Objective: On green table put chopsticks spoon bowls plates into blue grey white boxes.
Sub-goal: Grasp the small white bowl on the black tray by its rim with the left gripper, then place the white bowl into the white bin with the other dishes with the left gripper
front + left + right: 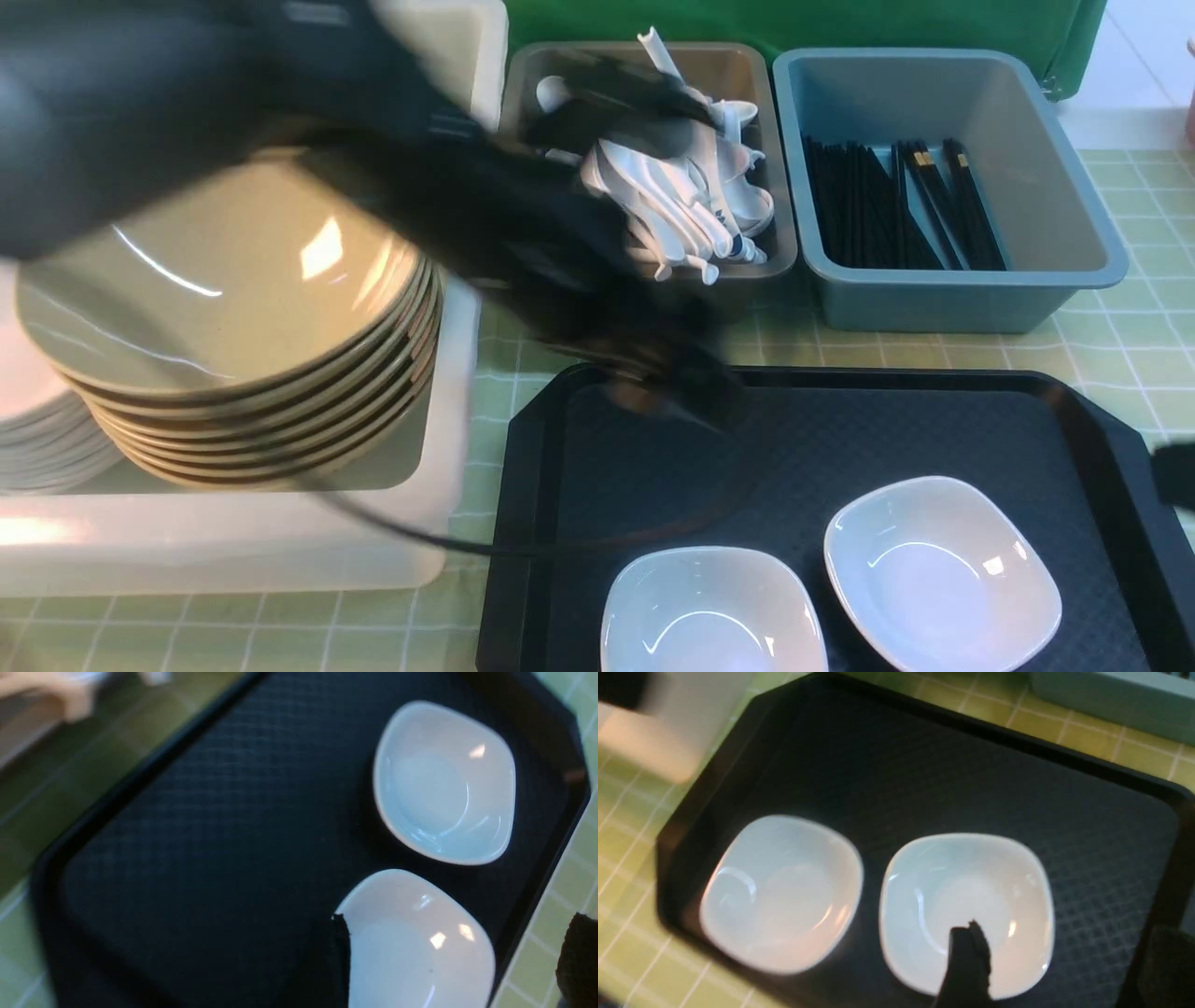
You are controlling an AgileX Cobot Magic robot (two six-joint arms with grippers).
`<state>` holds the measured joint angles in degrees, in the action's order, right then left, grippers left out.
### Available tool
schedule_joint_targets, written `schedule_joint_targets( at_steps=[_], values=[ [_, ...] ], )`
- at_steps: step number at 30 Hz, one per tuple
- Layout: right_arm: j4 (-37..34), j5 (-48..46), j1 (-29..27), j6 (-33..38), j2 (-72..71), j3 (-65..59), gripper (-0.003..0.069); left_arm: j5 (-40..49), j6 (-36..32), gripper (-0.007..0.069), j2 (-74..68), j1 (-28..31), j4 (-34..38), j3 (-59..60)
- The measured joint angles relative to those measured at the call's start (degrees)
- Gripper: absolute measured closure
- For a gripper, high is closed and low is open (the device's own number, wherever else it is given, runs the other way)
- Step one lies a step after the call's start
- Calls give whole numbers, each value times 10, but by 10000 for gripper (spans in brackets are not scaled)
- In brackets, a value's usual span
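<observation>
Glossy rounded-square white plates [943, 574] rest on a textured black tray [840, 439].

Soft glare on bowls [233, 271]; heavy motion blur across left arm [504, 224].

table [1120, 345] pale green w/ white grid; tray [840, 439] black, textured; plates [943, 569] white; bowls [233, 280] tan; chopsticks [896, 205] black.

No writing can be read anywhere. One white spoon [717, 219] in the grey box [724, 70] carries dark blue marks, but they are too blurred to read.
</observation>
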<state>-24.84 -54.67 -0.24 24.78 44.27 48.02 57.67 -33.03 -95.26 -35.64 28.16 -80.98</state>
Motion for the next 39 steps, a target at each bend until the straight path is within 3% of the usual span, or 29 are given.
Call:
schedule_joint_targets(
  at_steps=[6,12,17,19,22,23,25,26,27,35,39],
  values=[
    [1,-45,33,14,-26,0,181,69,25,47,-222,-82,-54,-215],
    [6,-48,73,26,-34,0,181,117,62,47,-375,-99,-53,-380],
    [20,-50,97,30,-36,0,181,119,74,53,-442,-98,-29,-429],
    [37,-51,99,24,-36,0,181,120,69,91,-445,-97,-3,-433],
    [61,-50,99,7,-36,0,181,122,56,263,-452,-97,17,-433],
    [61,-50,99,7,-36,0,181,122,56,277,-452,-97,17,-433],
    [67,-47,99,4,-36,0,181,122,54,490,-454,-98,19,-433],
    [68,-47,99,4,-36,0,181,122,54,490,-454,-98,19,-433],
    [68,-43,99,3,-36,0,181,122,54,573,-453,-98,19,-433],
    [65,-13,99,1,-36,0,181,128,70,609,-395,-86,-15,-432],
    [-13,0,99,92,-35,0,181,129,108,609,-307,-44,-26,-430]
  ],
)
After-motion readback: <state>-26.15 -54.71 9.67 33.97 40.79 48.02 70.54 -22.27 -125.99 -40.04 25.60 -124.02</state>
